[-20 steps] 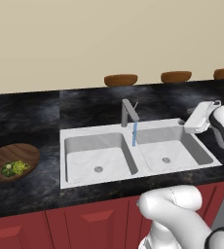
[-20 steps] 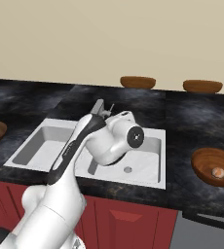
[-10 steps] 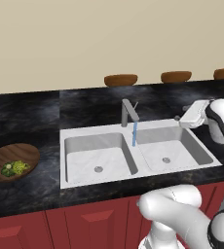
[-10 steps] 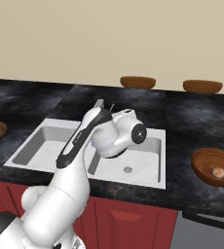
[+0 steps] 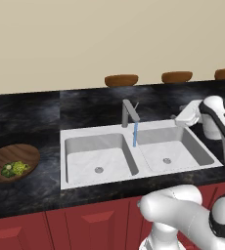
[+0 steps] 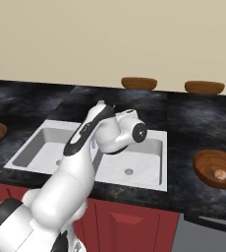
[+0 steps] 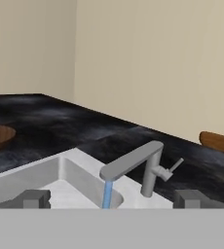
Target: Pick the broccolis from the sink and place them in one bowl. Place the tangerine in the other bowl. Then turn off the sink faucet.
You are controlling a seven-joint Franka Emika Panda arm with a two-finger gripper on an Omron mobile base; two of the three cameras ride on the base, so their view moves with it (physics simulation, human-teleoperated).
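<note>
Gripper (image 7: 111,198) wide open, empty; faucet (image 7: 142,168) straight ahead, lever (image 7: 174,167) sticking out on its right side.

I saw the white double sink (image 5: 134,161) set in the dark counter, a round grey drain in each basin; the grey faucet (image 5: 129,113) stood upright behind the divider, its spout bent over the basins, thin lever (image 7: 175,165) sticking out to one side; a blue stream of water (image 5: 135,134) ran from the spout. The broccolis (image 5: 14,169) lay in the wide wooden bowl (image 5: 16,154) left of the sink; the tangerine (image 6: 220,174) sat in the other bowl (image 6: 208,162), to the sink's right.
</note>
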